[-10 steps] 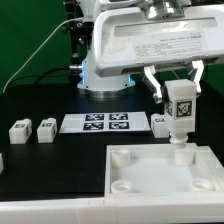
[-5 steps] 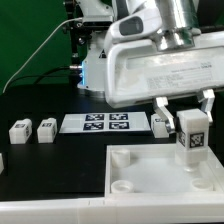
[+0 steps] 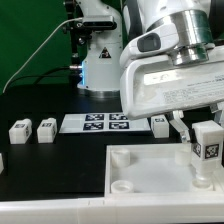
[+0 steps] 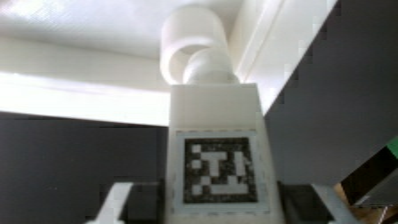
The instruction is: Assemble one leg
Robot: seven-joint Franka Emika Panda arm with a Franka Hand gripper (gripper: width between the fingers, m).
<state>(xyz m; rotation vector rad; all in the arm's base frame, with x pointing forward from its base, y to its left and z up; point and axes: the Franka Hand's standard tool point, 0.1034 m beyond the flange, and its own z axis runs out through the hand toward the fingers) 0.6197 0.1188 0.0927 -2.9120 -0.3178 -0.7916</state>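
Observation:
My gripper (image 3: 207,128) is shut on a leg (image 3: 207,146), a white blocky peg with a black-and-white tag, held upright. Its lower end stands at the near right corner of the large white square panel (image 3: 150,180), at the exterior view's right edge. In the wrist view the leg (image 4: 217,150) fills the middle between my two fingers (image 4: 128,205), its round end against the white panel (image 4: 89,70). Two more legs (image 3: 21,129) (image 3: 46,129) lie on the black table at the exterior view's left, and another leg (image 3: 159,123) lies beside the marker board.
The marker board (image 3: 105,123) lies flat behind the panel. The arm's base (image 3: 100,70) stands at the back. The panel has a round corner socket (image 3: 120,156) at its far left corner and another (image 3: 121,186) nearer the front.
The gripper with the leg has moved toward the exterior view's right and down, from above the panel's far edge to its near right corner. The arm body has swung closer to the camera.

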